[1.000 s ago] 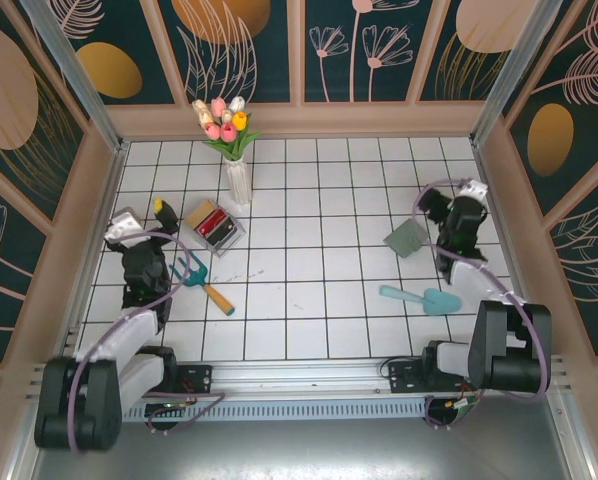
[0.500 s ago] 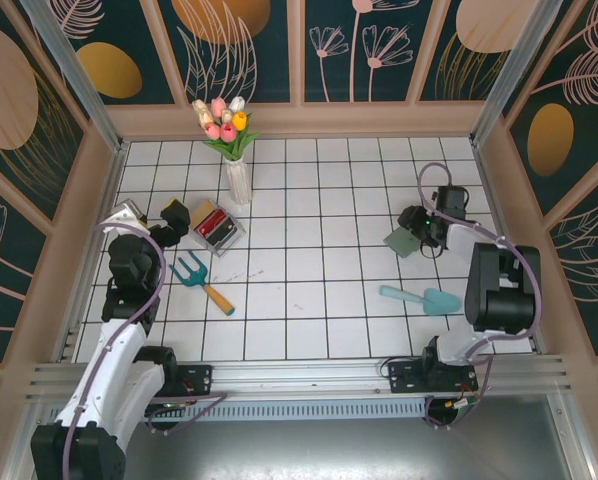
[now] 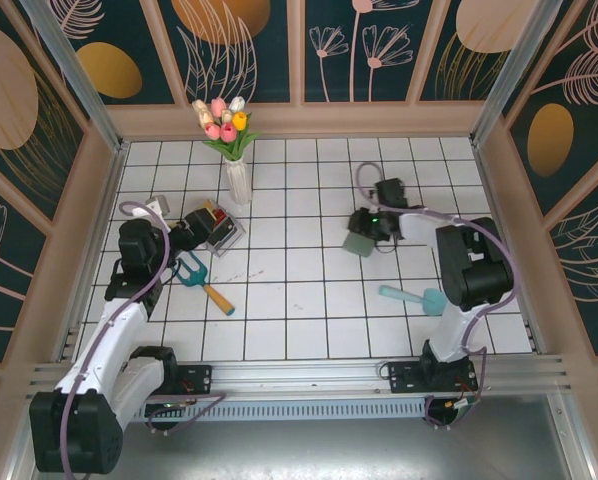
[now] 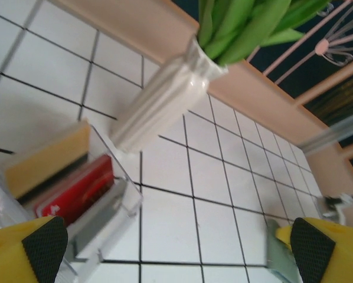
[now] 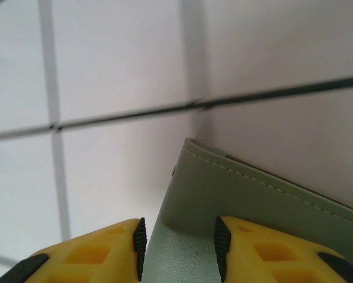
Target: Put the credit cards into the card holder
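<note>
Credit cards (image 4: 76,190): three countable, one red, one tan and one dark grey, standing on edge in one clear box (image 3: 222,230) left of centre, near the one white vase (image 3: 238,181). One card holder (image 3: 358,244), grey-green, right of centre on the tiles. One hand rake (image 3: 202,281), one teal trowel (image 3: 420,297). My right gripper (image 5: 179,250): jaws partly closed, both pads (image 5: 140,247) apart at the card holder, sliding it over the tiles. My left gripper (image 3: 189,236): jaws spread fully wide, holding nothing, just beside the box.
</note>
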`<state>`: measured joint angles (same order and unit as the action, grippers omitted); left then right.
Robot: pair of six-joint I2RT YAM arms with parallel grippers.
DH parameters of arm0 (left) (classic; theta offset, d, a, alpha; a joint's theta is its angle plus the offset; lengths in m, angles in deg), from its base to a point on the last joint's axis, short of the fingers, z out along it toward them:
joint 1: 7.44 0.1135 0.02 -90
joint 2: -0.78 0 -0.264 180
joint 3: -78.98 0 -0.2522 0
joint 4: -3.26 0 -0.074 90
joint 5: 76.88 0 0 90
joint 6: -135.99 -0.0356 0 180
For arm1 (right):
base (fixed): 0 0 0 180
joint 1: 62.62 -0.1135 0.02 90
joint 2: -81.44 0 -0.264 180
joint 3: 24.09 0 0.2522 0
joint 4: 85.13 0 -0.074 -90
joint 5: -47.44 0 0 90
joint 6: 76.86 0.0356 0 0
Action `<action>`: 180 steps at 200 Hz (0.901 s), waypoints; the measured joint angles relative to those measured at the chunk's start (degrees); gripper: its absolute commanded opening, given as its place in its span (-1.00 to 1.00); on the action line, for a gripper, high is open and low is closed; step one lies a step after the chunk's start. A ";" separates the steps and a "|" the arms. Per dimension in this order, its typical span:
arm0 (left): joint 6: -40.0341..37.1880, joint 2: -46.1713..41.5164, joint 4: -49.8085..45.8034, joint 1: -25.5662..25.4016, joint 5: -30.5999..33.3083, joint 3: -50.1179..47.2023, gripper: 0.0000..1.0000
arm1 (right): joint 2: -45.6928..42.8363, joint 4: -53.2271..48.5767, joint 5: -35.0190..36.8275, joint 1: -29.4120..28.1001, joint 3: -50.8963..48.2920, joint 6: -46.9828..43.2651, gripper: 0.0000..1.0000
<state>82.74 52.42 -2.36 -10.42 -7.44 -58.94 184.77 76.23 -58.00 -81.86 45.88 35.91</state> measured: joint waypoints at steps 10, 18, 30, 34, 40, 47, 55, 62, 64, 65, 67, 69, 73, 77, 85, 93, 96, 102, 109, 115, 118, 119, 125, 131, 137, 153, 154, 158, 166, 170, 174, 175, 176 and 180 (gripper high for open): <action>0.63 0.90 0.09 -0.02 -2.32 0.00 0.97 | 0.00 1.44 -0.63 -4.39 -0.76 0.83 -0.22; 1.25 1.62 0.20 -0.15 -4.20 -0.02 0.96 | -0.07 2.60 -1.07 -7.89 -1.33 1.60 -0.21; 2.21 2.43 0.24 -0.98 -6.34 -0.02 0.92 | -0.31 4.87 -1.60 -13.42 -2.47 3.50 -0.22; 2.47 2.58 0.24 -1.46 -6.71 -0.07 0.91 | -0.35 5.49 -1.55 -15.32 -2.78 4.33 -0.22; 2.64 2.84 0.33 -2.78 -7.41 -0.24 0.88 | -0.46 6.14 -1.46 -17.62 -3.13 5.40 -0.22; 2.93 2.97 0.35 -4.22 -7.87 -0.48 0.84 | -0.59 6.75 -1.60 -20.63 -3.45 6.95 -0.22; 3.30 3.13 0.48 -6.43 -8.46 -0.98 0.78 | -0.66 7.28 -1.66 -23.39 -3.63 8.44 -0.22; 3.82 3.32 0.81 -8.09 -9.03 -1.57 0.71 | -0.79 7.56 -1.75 -25.55 -3.80 9.77 -0.21; 3.93 3.37 0.83 -8.31 -9.05 -1.64 0.70 | -0.85 7.65 -1.88 -26.45 -3.91 10.36 -0.21; 4.37 3.50 0.96 -8.76 -9.18 -1.86 0.69 | -0.92 7.67 -1.95 -26.69 -3.93 10.64 -0.21; 4.26 3.58 1.09 -9.14 -9.27 -2.05 0.67 | -0.98 7.67 -2.01 -27.26 -4.00 10.86 -0.21; 4.33 3.67 1.18 -9.51 -9.42 -2.27 0.66 | -1.05 7.72 -2.10 -27.67 -4.09 11.19 -0.21; 4.87 3.91 1.33 -10.03 -9.62 -2.58 0.64 | -1.33 7.69 -2.25 -28.41 -4.24 11.91 -0.21; 4.90 4.22 1.51 -10.60 -9.73 -2.93 0.61 | -1.53 7.61 -2.29 -28.89 -4.44 12.50 -0.21; 5.57 5.38 1.88 -11.82 -9.94 -3.54 0.57 | -2.51 7.08 -2.21 -29.64 -5.03 13.92 -0.20; 5.97 6.84 1.90 -12.96 -10.14 -3.78 0.54 | -3.63 6.03 -1.84 -29.79 -5.60 14.95 -0.19; 5.95 7.39 1.88 -13.31 -10.14 -3.78 0.54 | -4.09 5.44 -1.60 -29.77 -5.81 15.26 -0.20; 6.21 8.74 1.88 -14.49 -10.23 -3.78 0.52 | -5.11 4.37 -0.83 -29.66 -6.19 15.67 -0.19; 6.43 10.10 1.90 -15.65 -10.32 -3.78 0.51 | -6.60 2.89 0.20 -29.44 -6.51 16.17 -0.20; 6.62 11.19 1.90 -16.61 -10.32 -3.78 0.51 | -7.61 1.90 0.96 -29.18 -6.67 16.33 -0.21; 6.69 11.76 1.90 -17.09 -10.29 -3.78 0.51 | -8.24 1.44 1.14 -29.03 -6.78 16.44 -0.22; 6.73 11.89 1.90 -17.22 -10.29 -3.78 0.51 | -8.50 1.29 1.31 -28.92 -6.80 16.39 -0.22; 6.93 12.94 1.90 -18.10 -10.32 -3.78 0.50 | -9.51 0.50 1.95 -28.59 -6.88 16.59 -0.22; 7.10 13.73 1.92 -18.82 -10.32 -3.78 0.50 | -10.27 -0.15 2.32 -28.22 -6.88 16.70 -0.22; 7.34 14.40 1.99 -19.39 -10.32 -3.78 0.51 | -10.84 -0.66 2.80 -27.91 -6.95 16.79 -0.24; 7.54 17.33 2.43 -21.66 -10.34 -3.65 0.54 | -11.76 -2.03 4.11 -27.47 -7.56 17.00 -0.30; 7.54 17.51 2.43 -21.79 -10.34 -3.63 0.54 | -11.78 -2.10 4.20 -27.47 -7.61 17.05 -0.29; 7.56 18.34 2.40 -22.36 -10.45 -3.45 0.54 | -11.80 -2.60 4.66 -27.50 -7.85 17.29 -0.28; 7.45 20.04 2.34 -23.54 -10.47 -2.91 0.54 | -11.80 -3.45 5.49 -27.74 -8.24 17.88 -0.24; 7.45 20.83 2.27 -24.11 -10.47 -2.51 0.54 | -11.80 -4.00 6.05 -27.89 -8.46 18.08 -0.25; 7.41 21.75 2.29 -24.59 -10.45 -2.16 0.53 | -11.80 -4.52 6.51 -28.06 -8.66 18.36 -0.26; 7.39 22.14 2.29 -24.87 -10.45 -1.99 0.53 | -11.80 -4.61 6.64 -28.09 -8.70 18.43 -0.27; 7.39 22.14 2.29 -24.87 -10.45 -1.99 0.53 | -11.80 -4.68 6.78 -28.13 -8.76 18.51 -0.27; 7.37 23.43 2.32 -25.64 -10.45 -1.33 0.51 | -11.80 -5.29 7.39 -28.33 -9.09 18.84 -0.27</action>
<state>90.10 75.85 -0.04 -36.06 -17.88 -60.27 172.96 70.94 -50.61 -110.19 36.79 54.75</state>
